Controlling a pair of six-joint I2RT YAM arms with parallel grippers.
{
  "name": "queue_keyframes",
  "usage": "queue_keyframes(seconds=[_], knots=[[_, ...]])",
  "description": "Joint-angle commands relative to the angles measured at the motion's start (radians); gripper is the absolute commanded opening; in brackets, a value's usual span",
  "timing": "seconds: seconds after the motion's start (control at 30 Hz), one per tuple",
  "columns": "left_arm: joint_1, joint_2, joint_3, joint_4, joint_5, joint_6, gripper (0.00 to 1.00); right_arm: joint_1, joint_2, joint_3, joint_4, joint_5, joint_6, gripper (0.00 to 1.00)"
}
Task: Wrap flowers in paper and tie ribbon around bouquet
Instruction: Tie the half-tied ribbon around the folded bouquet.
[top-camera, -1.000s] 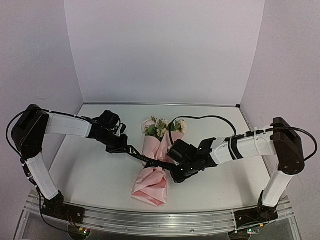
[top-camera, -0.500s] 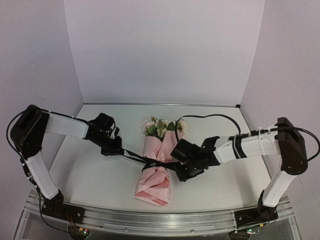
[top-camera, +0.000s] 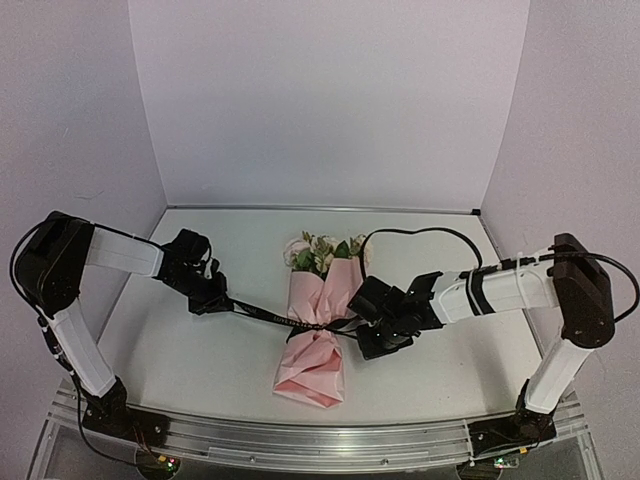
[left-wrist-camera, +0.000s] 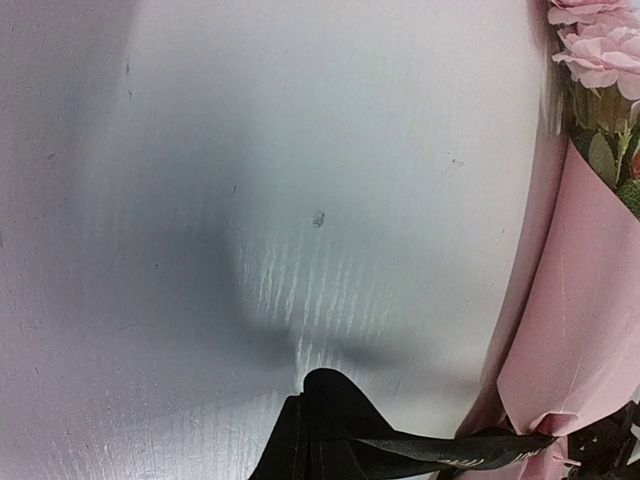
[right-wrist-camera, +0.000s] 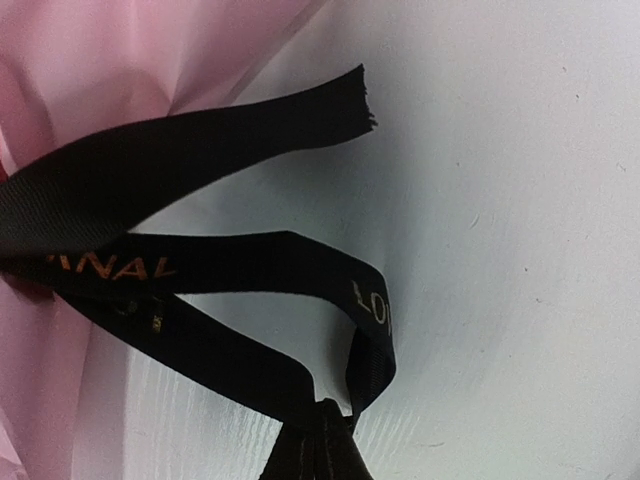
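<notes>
Bouquet (top-camera: 316, 335): lies flat on table (top-camera: 180, 360), mid-scene, between the two arms. Bloom end points to far side, tail end to near edge.
Flowers (top-camera: 322, 252): pink and cream heads w/ green leaves, sticking out of cone's far end.
Paper (top-camera: 312, 368): pink, wrapped round stems as a cone. Pinched in at the waist, creased and spread at near end.
Ribbon (top-camera: 255, 311): black w/ pale lettering. Crosses bouquet at the waist and runs out to both sides, L run long and nearly straight, R run short.
L gripper (top-camera: 214, 303): left of bouquet, well apart from it, low over table. Jaws fully closed, pinching L run of ribbon. Wrist view: ribbon goes from the tips straight across to paper edge.
R gripper (top-camera: 368, 343): just right of bouquet, near the paper. Jaws fully closed on ribbon. Wrist view: two ribbon strands meet at the tips and form a loop. One frayed cut end hangs free above the loop, beside the paper.
Knot: cannot tell whether ribbon is tied at the waist.
</notes>
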Motion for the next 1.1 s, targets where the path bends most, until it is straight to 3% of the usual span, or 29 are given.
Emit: queue_keyframes(seconds=[0.0, 0.4, 0.7, 1.07], knots=[[0.069, -0.044, -0.008, 0.03, -0.035, -0.011, 0.0, -0.033, -0.042, -0.038, -0.102, 0.033, 0.021, 0.0], [0.183, -0.059, -0.023, 0.053, -0.007, -0.037, 0.0, -0.064, -0.044, -0.082, -0.104, 0.017, 0.052, 0.0], [0.207, -0.082, -0.069, 0.089, 0.03, -0.05, 0.0, -0.088, -0.057, -0.126, -0.083, -0.022, 0.074, 0.0], [0.004, -0.106, 0.089, 0.011, 0.117, 0.126, 0.0, -0.048, -0.133, -0.084, -0.07, -0.061, 0.011, 0.0]])
